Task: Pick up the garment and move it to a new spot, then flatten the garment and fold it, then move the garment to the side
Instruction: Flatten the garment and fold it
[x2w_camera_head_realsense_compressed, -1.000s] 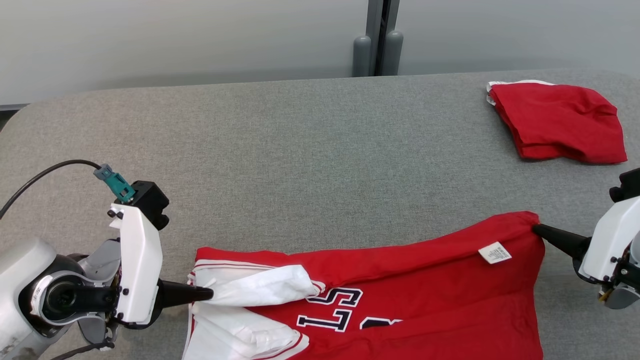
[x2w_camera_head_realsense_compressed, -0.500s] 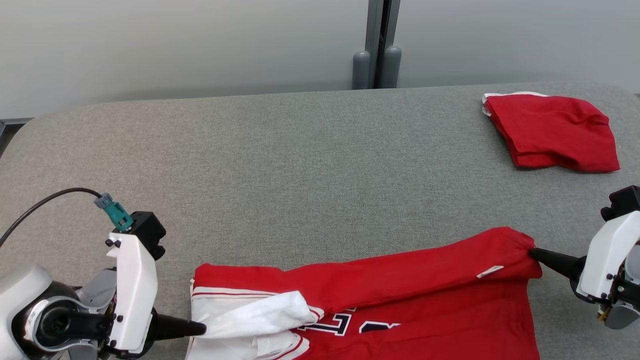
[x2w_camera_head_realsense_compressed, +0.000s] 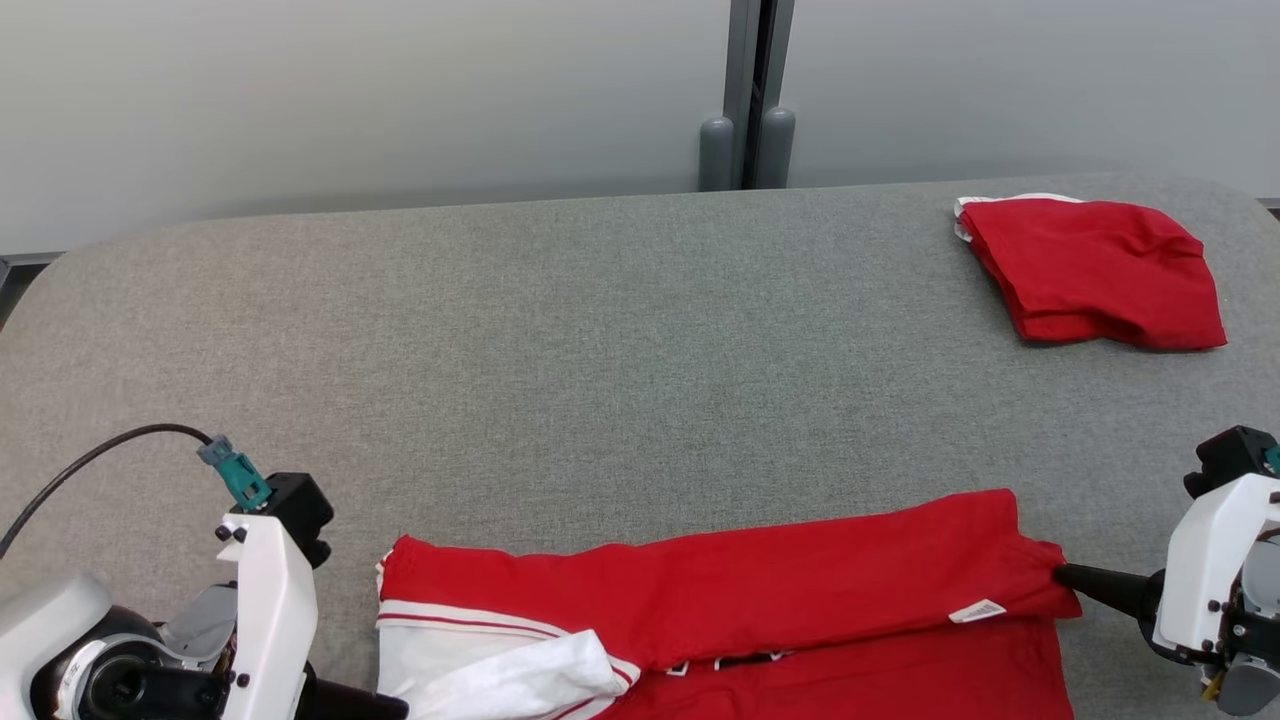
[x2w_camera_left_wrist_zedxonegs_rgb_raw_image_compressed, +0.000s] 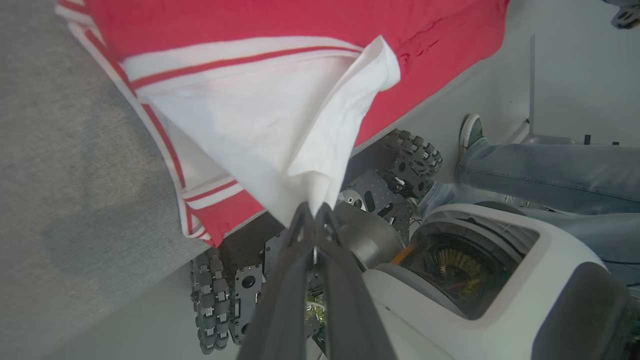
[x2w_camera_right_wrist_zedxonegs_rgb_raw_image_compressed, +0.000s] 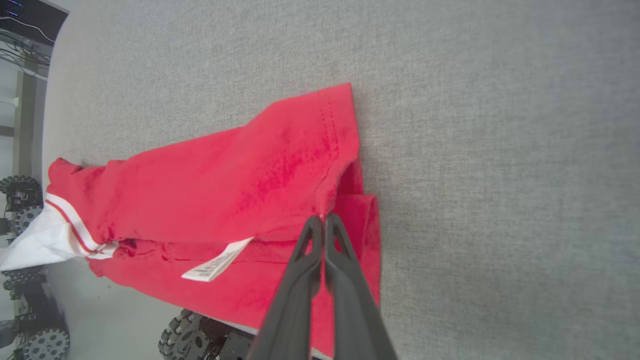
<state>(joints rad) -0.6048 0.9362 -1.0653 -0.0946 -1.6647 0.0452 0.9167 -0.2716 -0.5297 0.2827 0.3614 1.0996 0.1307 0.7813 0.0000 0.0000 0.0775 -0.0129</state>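
Stretching along the near edge of the grey bench (x2w_camera_head_realsense_compressed: 600, 350), the red jersey (x2w_camera_head_realsense_compressed: 750, 590) lies folded over between both grippers. The left gripper (x2w_camera_left_wrist_zedxonegs_rgb_raw_image_compressed: 314, 207) is pinched tight on its white sleeve (x2w_camera_left_wrist_zedxonegs_rgb_raw_image_compressed: 280, 130), the right gripper (x2w_camera_right_wrist_zedxonegs_rgb_raw_image_compressed: 322, 217) clamped on the opposite red hem. A folded red garment (x2w_camera_head_realsense_compressed: 1090, 270) sits well apart, far right.

Bright, even, soft-shadowed light; wrist views bend at their edges.

Open grey table (x2w_camera_head_realsense_compressed: 600, 330) beyond the red jersey (x2w_camera_head_realsense_compressed: 750, 580), folded red cloth (x2w_camera_head_realsense_compressed: 1090, 270) (far right corner) out of the way
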